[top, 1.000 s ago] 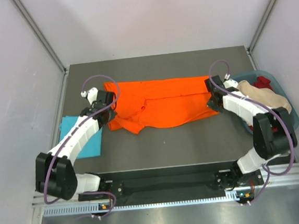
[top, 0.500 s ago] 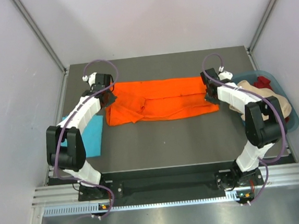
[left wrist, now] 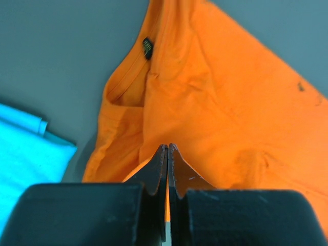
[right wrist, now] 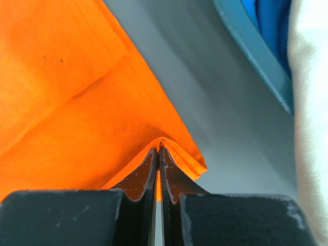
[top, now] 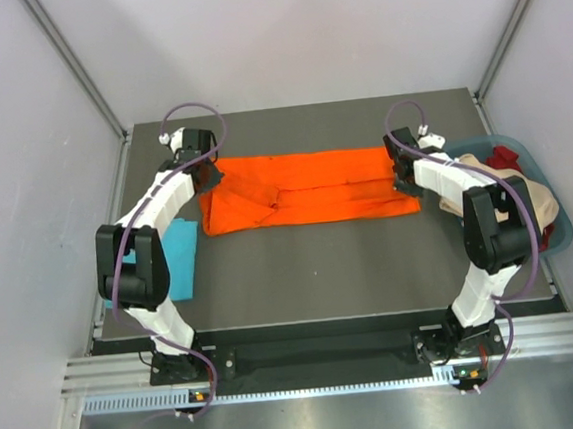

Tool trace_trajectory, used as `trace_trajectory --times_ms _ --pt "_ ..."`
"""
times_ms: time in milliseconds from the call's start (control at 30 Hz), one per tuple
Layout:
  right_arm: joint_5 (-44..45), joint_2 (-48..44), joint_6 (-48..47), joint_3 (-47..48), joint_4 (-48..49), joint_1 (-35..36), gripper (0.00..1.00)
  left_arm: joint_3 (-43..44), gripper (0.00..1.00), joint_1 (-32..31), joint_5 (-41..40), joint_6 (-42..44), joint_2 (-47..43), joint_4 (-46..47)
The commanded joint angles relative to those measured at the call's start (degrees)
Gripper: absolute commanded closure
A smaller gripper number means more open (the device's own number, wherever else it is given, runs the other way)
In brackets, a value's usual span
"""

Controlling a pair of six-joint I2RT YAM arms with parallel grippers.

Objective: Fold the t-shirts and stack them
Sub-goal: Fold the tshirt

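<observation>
Call it roughly halfway: the orange t-shirt (top: 304, 188) is doubled into a long flat band running away from the basket (right wrist: 253, 48) across the counter (top: 322, 272). I reckon it still needs an end-to-end fold, then stacking with the turquoise t-shirt (top: 178, 264), which sits beyond the band's far end from the basket, partly under my left arm. My left tool (left wrist: 167, 149) is clamped fully shut on the collar end and my right tool (right wrist: 158, 151) on the hem corner nearest the basket; the cloth is bright, plain and mostly smooth, rumpled around the neck label.
</observation>
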Motion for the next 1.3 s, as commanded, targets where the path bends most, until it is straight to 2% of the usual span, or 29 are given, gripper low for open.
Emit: trace_trajectory --times_ms 0,467,900,1267 --pt "2.0 -0.1 -0.8 2.9 -0.5 -1.2 1.00 4.0 1.00 0.3 0.4 0.8 0.5 2.2" --pt "2.0 1.0 -1.3 5.4 -1.0 -2.7 1.00 6.3 1.00 0.4 0.1 1.0 2.3 0.2" --pt "2.1 -1.6 -0.8 4.4 -1.6 -2.9 1.00 3.9 1.00 0.3 0.4 0.9 -2.9 -1.1" --pt "2.4 0.8 -1.3 7.8 -1.7 -3.2 1.00 5.4 1.00 0.3 -1.3 2.3 -1.6 2.9"
